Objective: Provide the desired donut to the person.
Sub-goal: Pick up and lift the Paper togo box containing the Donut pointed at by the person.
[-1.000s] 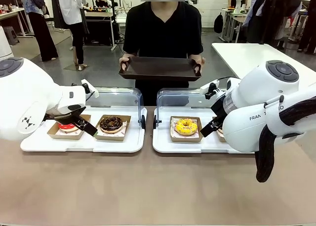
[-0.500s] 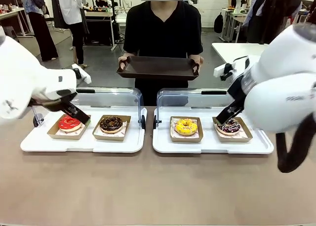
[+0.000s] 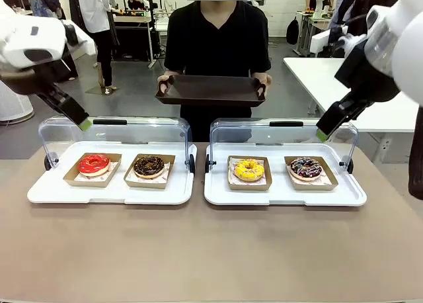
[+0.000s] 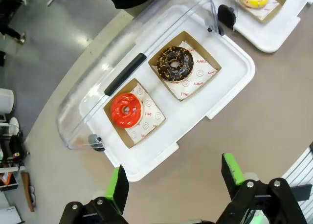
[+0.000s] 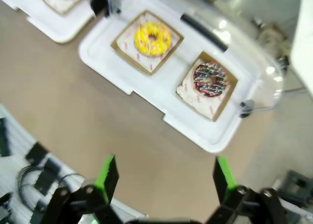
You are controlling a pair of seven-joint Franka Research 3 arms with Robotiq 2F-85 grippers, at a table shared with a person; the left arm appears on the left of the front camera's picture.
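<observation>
Tan table [image 3: 198,250] carries trays [image 3: 46,194] of donuts [image 3: 249,169], well below both arms' released, empty jaws.

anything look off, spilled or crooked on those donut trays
Nothing stands out: the red donut, chocolate donut, yellow donut and sprinkled donut each sit whole in its own card box, and nothing is spilled.

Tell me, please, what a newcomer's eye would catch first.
Four donuts line up: red donut and chocolate donut on the left white tray, yellow donut and sprinkled donut on the right white tray. Behind, the person holds a dark tray; the left gripper and right gripper hover open above.
</observation>
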